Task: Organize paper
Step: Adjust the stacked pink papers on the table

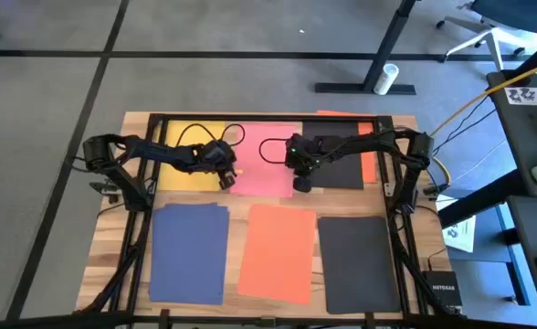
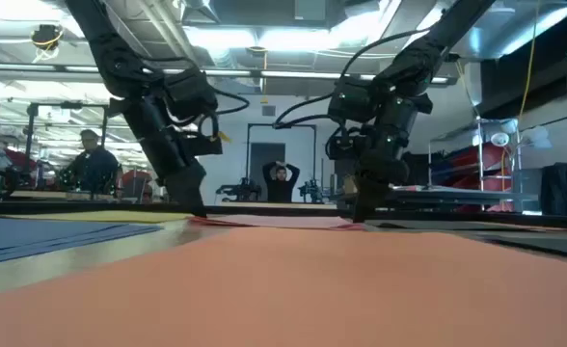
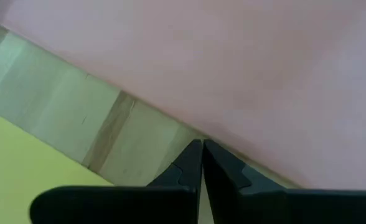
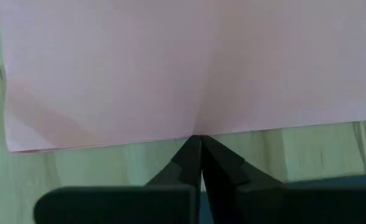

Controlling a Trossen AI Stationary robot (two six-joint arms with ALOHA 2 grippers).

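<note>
Both arms are working the thin pink sheet of paper (image 1: 267,157), which lies flat in the far row of the wooden slatted desk (image 1: 110,234), between a yellow sheet (image 1: 194,155) on its left and a black sheet (image 1: 340,160) that overlaps an orange one (image 1: 369,164) on its right. The near row already looks sorted: a small stack of navy blue sheets (image 1: 189,251), an orange sheet (image 1: 279,251) and a black sheet (image 1: 360,260) lie side by side, apart from one another.

The left hand (image 3: 201,148) is clenched, its tips together at the pink sheet's left edge, down on the desk just beside the yellow sheet. The right hand (image 4: 200,142) is likewise pinched shut at the sheet's right edge, towards its near corner (whether either pinch has paper between the tips, I cannot tell; the tips meet right at the border).

The step in hand looks like squaring or shifting the pink sheet within its row. The next move calls for both arms to act together, sliding or lifting evenly so the sheet neither creases nor rides over its neighbours.
</note>
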